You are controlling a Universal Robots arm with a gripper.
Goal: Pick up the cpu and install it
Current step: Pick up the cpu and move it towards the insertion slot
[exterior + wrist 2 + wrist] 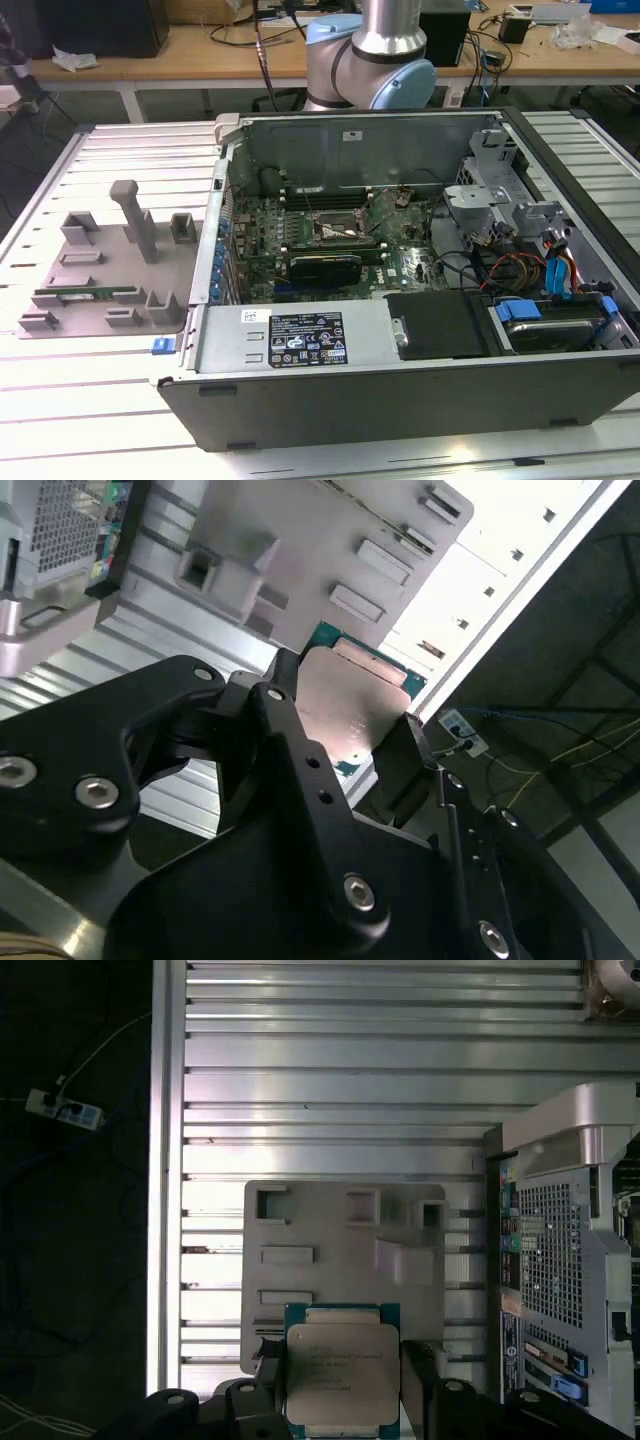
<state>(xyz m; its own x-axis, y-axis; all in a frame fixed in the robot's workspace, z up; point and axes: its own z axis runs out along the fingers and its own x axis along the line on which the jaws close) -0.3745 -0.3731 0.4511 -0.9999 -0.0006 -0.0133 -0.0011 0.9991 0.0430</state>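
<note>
The cpu point(342, 1368) is a flat square chip with a silver-grey metal top and a green edge. My gripper point(340, 1360) is shut on it, a black finger point(265, 1365) pressing on each side. In the second wrist view the cpu point(350, 705) hangs between the same fingers point(285, 675), well above the table. The first wrist view looks down on the grey fixture plate point(340, 1250) beneath the held chip. In the exterior view the arm point(385, 50) rises behind the open computer case point(400, 390), whose square black-and-metal socket frame point(335, 230) sits on the motherboard.
The grey fixture plate point(100, 260) lies on the slatted metal table point(100, 400) at the exterior view's left of the case, with a green memory stick point(85, 296) in one slot. The case's rear wall point(560, 1260) stands beside the plate. Cables and drive bays point(540, 270) fill the case's right.
</note>
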